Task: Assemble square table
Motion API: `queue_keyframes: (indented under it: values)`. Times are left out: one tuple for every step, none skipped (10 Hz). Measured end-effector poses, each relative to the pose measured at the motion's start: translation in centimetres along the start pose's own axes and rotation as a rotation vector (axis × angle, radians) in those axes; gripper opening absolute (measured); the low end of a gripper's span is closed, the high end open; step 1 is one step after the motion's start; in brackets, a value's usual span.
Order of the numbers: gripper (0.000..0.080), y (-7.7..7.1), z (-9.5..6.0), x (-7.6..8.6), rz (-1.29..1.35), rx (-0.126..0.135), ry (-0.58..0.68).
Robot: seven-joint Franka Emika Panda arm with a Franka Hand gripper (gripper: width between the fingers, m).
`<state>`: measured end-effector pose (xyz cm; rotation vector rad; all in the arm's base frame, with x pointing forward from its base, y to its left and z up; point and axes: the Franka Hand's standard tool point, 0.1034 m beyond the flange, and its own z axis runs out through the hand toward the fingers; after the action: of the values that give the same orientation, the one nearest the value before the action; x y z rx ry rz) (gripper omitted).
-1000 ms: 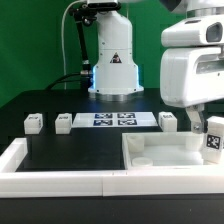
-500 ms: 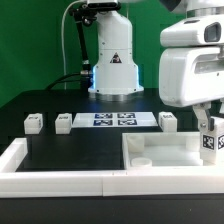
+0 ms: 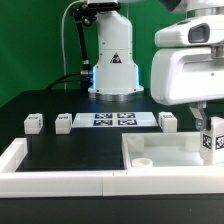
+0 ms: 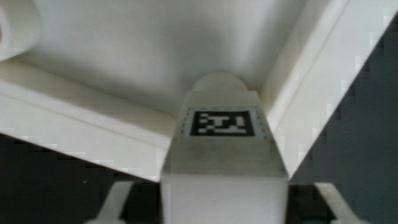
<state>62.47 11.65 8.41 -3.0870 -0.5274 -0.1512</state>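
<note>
The white square tabletop lies at the front on the exterior view's right. Its raised rim and underside fill the wrist view. One white table leg with a black-and-white tag stands upright over the slab's right end. My gripper comes down on it from above. In the wrist view the tagged leg runs out from between the fingers, and my gripper is shut on it. Three more legs rest on the black table behind.
The marker board lies flat between the loose legs, in front of the robot base. A low white border wall runs along the front and left of the work area. The large white arm housing hangs over the right side.
The jaws have closed in on the leg. The arm housing has shifted a little toward the exterior view's left, and the leg sits at the same height.
</note>
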Motion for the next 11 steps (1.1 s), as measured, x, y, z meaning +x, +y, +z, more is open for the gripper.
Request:
queue_keyframes:
  values:
    - [0.0295,-0.07,0.02,-0.01,0.134,0.005,0.003]
    - [0.0295,-0.17,0.02,-0.01,0.252,0.008,0.003]
    - [0.0295,-0.46,0.02,0.04,0.353,0.008,0.003]
    - [0.0295,-0.66,0.02,0.06,0.453,0.006,0.002]
    - [0.0295,-0.73,0.04,0.02,0.561,0.004,0.000]
    - [0.0295,-0.83,0.06,0.00,0.655,-0.001,-0.001]
    - [0.0295,-0.86,0.06,0.00,0.728,-0.006,0.000]
    - [0.0295,-0.85,0.06,0.00,0.813,-0.008,0.001]
    - [0.0295,-0.80,0.05,0.00,0.852,-0.008,0.000]
    - [0.0295,-0.77,0.06,-0.01,0.891,-0.001,-0.001]
    - [0.0295,-0.68,0.09,-0.03,0.959,0.007,-0.003]
